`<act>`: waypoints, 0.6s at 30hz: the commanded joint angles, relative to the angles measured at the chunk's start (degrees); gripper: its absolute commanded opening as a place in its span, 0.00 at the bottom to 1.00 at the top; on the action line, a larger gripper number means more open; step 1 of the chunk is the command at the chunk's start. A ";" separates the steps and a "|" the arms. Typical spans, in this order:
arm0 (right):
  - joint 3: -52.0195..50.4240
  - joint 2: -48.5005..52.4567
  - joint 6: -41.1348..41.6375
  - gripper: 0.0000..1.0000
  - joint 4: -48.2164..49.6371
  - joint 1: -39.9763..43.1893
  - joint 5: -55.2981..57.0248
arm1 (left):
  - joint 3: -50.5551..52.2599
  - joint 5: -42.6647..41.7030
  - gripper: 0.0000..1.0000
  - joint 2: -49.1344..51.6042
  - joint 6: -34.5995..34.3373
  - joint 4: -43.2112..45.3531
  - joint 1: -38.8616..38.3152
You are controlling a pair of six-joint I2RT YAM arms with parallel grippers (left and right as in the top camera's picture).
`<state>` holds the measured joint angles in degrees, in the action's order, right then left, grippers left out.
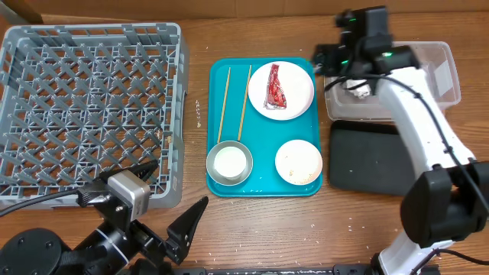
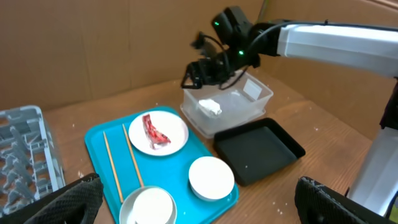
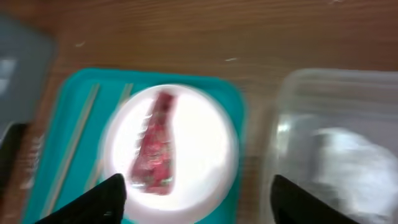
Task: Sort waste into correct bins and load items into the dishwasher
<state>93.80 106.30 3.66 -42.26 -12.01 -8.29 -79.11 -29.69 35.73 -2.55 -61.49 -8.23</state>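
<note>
Currently the red wrapper (image 3: 153, 148) lies untouched between the wide-spread right fingers (image 3: 98, 200).

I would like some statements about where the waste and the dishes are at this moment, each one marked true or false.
1. The red wrapper lies on the white plate. True.
2. The white bowl stands in the dish rack. False: the white bowl stands on the teal tray, and the dish rack holds no dishes.
3. The white paper wad is inside the clear tub. True.
4. The chopsticks lie in the black tray. False: the chopsticks lie on the teal tray, left of the plate.
5. The right gripper is open. True.
</note>
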 commanded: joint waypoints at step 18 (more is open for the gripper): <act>0.33 19.06 2.80 0.69 10.78 -13.33 14.08 | 0.22 0.52 1.00 -0.11 1.27 -11.87 -0.04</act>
<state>93.78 124.99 5.41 -32.58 -25.54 4.32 -79.11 -29.30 35.73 -2.50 -72.75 -8.23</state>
